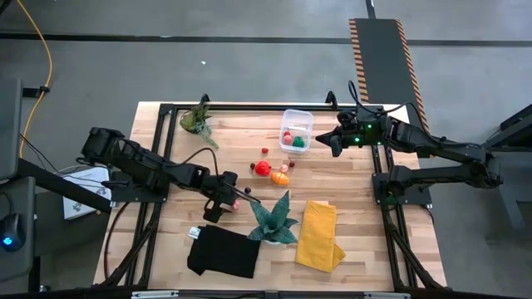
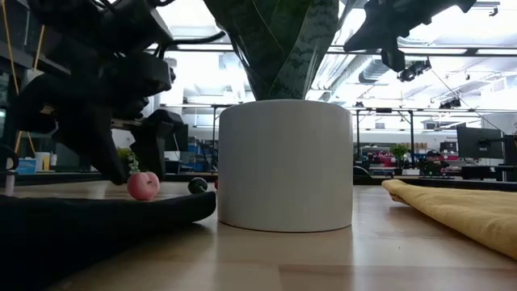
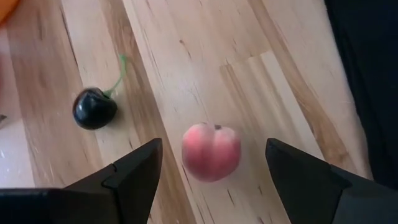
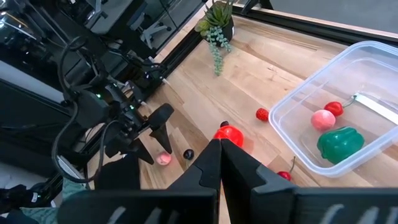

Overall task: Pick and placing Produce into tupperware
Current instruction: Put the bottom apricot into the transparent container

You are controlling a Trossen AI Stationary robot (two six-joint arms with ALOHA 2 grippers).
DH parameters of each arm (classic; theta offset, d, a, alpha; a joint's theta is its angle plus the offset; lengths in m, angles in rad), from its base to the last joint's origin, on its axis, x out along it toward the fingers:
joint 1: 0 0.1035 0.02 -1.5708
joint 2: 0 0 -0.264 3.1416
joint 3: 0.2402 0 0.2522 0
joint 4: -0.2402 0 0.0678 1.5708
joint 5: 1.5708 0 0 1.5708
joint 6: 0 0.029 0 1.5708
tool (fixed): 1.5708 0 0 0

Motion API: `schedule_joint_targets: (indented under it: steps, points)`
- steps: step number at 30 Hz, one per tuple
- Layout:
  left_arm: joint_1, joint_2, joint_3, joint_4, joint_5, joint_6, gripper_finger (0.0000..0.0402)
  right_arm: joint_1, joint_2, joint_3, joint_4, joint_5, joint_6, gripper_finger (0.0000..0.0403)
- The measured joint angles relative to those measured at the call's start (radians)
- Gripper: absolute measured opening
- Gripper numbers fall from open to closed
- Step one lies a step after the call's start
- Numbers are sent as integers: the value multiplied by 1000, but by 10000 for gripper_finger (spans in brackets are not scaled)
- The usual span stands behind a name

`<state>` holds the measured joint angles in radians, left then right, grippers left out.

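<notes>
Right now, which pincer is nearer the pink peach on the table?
Left. The left pincer is open just over the pink peach, one finger on each side. The right pincer is shut far across the table, beside the tupperware.

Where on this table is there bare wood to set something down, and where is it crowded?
Bare wood lies between the leafy potted plant and the tupperware, and right of the yellow cloth. Crowded: the produce cluster and around the left gripper over the pink peach.
</notes>
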<state>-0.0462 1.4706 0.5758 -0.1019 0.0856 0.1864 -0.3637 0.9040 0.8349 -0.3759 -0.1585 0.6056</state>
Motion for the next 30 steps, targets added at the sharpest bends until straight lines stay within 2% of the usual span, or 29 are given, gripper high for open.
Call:
schedule_joint_targets:
  steps: [25,30]
  points:
    - [0,41,0,49,4,0,275,0,0,0,0,10,0,0]
    - [0,41,0,48,14,-1,246,0,0,0,0,10,0,0]
